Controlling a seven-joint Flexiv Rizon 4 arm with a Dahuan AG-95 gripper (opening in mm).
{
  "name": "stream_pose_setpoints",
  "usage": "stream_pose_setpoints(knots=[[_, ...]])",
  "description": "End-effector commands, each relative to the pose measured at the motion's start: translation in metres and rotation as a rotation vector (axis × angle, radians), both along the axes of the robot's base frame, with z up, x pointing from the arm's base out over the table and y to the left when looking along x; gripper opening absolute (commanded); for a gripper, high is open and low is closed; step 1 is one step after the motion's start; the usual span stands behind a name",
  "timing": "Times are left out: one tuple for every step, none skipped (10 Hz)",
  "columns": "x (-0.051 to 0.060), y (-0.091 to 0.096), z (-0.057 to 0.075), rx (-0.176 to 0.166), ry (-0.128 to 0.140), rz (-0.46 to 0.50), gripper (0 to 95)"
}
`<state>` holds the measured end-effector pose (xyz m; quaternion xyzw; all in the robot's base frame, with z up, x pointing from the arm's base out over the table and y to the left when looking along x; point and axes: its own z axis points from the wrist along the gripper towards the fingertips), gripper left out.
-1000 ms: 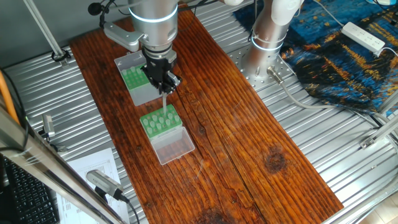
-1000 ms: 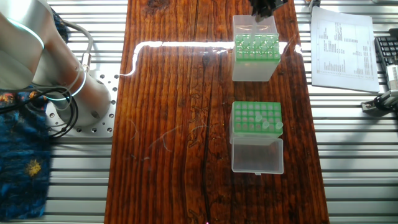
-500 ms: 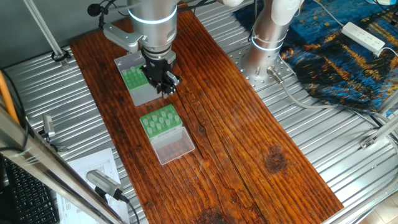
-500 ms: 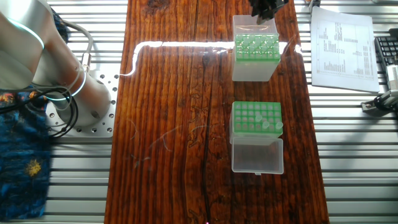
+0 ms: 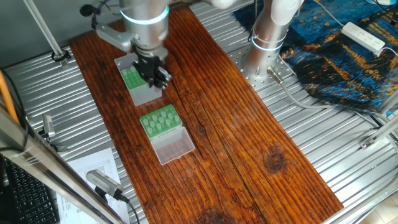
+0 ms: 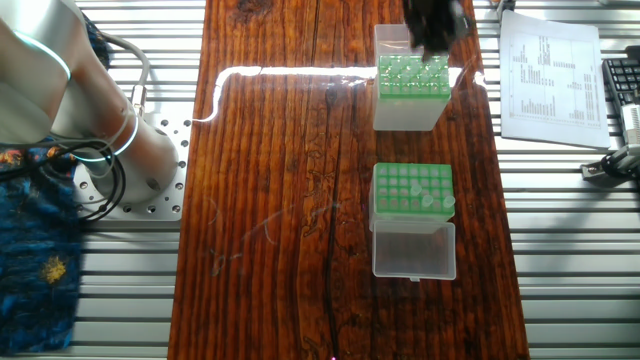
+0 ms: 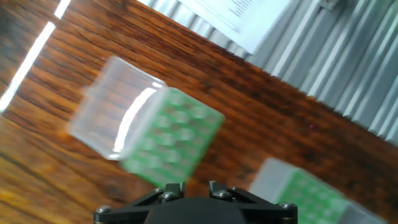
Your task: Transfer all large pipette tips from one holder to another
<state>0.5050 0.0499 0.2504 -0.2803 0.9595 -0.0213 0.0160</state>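
Now the hand (image 5: 155, 73) is seen hanging over the taller grey-sided holder (image 5: 138, 84) at the far left of the counter (image 5: 249, 143), where a second ago it was held nearer the low green rack (image 5: 159, 119) with a tip between its fingers. No tip is seen in it now, and the fingers are partly open. It is judged that the carried tip has been set down in the low rack and that another is about to be fetched. In the other fixed view a few large pipette tips (image 6: 434, 201) are seen standing along the right edge of the taller holder, while many more stand in the low rack (image 6: 410, 78), so the transfer is judged well advanced
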Motion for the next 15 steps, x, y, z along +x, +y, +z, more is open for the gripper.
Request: stream_pose_setpoints(knots=[[0.003,-0.037,-0.015,0.011,-0.009,0.017,19.0],[0.003,-0.047,-0.019,0.005,-0.009,0.007,19.0],[0.005,-0.057,-0.023,-0.001,-0.007,0.007,19.0],[0.009,-0.065,-0.029,-0.006,-0.007,0.019,19.0],[0.012,-0.070,-0.034,-0.005,-0.007,0.034,19.0],[0.015,-0.077,-0.041,0.002,-0.008,0.081,19.0],[0.015,-0.080,-0.043,0.002,-0.008,0.110,19.0],[0.015,-0.080,-0.043,0.005,-0.008,0.136,19.0],[0.015,-0.080,-0.043,0.061,0.007,0.118,19.0],[0.015,-0.080,-0.043,0.081,0.025,0.033,19.0],[0.015,-0.080,-0.043,0.078,0.026,-0.011,19.0],[0.015,-0.080,-0.043,0.073,0.025,-0.127,19.0],[0.015,-0.080,-0.043,0.062,0.028,-0.218,19.0],[0.015,-0.080,-0.043,0.058,0.033,-0.288,19.0],[0.015,-0.080,-0.043,0.048,0.028,-0.294,19.0]])
